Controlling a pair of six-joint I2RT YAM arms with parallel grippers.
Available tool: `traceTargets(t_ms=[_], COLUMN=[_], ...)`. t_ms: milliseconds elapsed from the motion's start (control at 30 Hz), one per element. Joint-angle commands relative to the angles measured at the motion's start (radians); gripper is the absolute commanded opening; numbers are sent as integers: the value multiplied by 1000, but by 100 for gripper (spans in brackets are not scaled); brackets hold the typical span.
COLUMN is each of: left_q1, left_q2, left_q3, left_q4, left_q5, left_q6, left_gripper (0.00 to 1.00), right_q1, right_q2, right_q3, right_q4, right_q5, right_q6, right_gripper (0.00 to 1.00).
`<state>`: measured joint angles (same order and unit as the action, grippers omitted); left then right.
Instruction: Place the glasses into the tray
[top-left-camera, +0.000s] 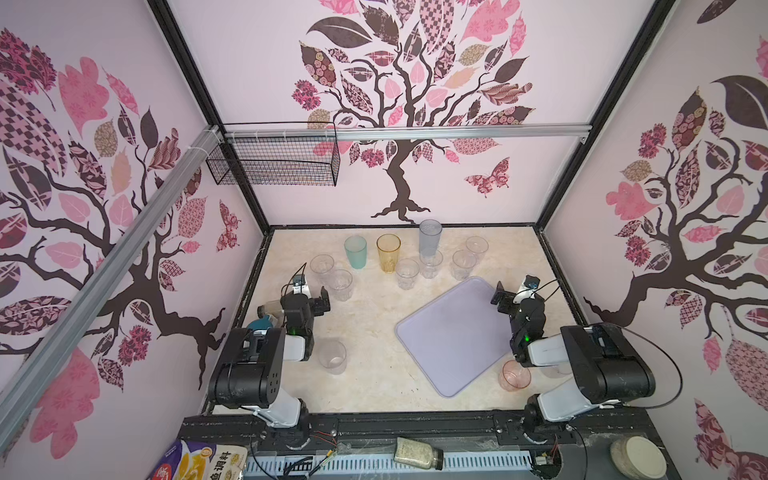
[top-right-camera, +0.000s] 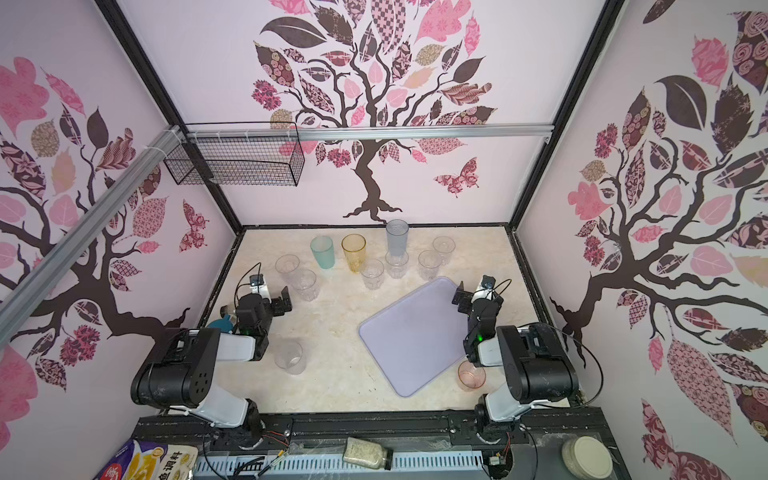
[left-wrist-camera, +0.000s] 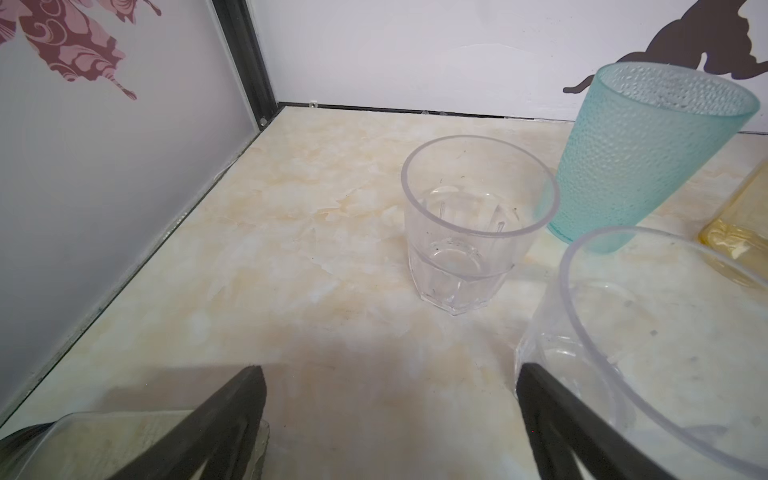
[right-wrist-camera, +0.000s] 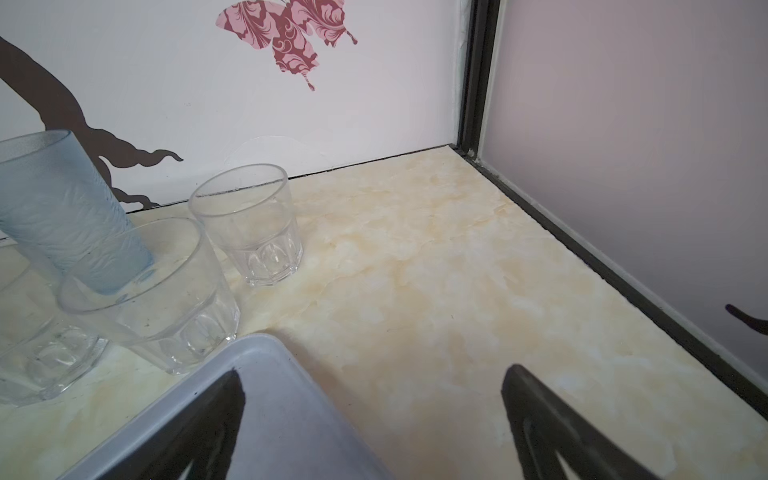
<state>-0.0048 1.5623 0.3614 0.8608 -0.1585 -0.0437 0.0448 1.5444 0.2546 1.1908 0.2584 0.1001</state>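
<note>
In both top views the lavender tray (top-left-camera: 453, 332) lies askew on the marble tabletop (top-left-camera: 365, 386), right of centre. The glasses (top-left-camera: 407, 272) all stand upright outside it: teal tumbler (top-left-camera: 355, 251), amber tumbler (top-left-camera: 388, 252) and blue-grey tumbler (top-left-camera: 430, 237) along the back among short clear ones, and the pink glass (top-right-camera: 471, 375) just off the tray's right corner. The left gripper (top-left-camera: 321, 301) hovers near two clear ones, and the right gripper (top-left-camera: 500, 297) hangs above the tray's far edge. In the left wrist view the left gripper (left-wrist-camera: 390, 395) is spread and empty, facing a clear glass (left-wrist-camera: 473, 232) beside the teal tumbler (left-wrist-camera: 648, 158). In the right wrist view the right gripper (right-wrist-camera: 374, 399) is spread and empty, one finger over the tray (right-wrist-camera: 282, 399).
</note>
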Motion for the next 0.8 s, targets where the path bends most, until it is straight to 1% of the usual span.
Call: traceTargets(t_ms=[0,200,233,267,767], left_q1=[6,12,30,32,32], left_q2=[-6,-5,-4,-6,-6], left_q3=[25,29,32,31,31], left_q4=[4,-1,-5,-9,-13], left_q5=[23,29,58,65,65], left_q6=[14,7,-1,0,0], left_gripper=[98,98,98,98,98], right_q1=[6,10,10,12,15], right_q2=[13,14,14,14,16], right_q3=[14,17,17,16,21], right_q4=[-7,-12,-12,-12,-19], right_q5=[7,11,12,12,5], right_q6=[-13,-17,-17,-17,-27], right_gripper=[99,100,100,100,100])
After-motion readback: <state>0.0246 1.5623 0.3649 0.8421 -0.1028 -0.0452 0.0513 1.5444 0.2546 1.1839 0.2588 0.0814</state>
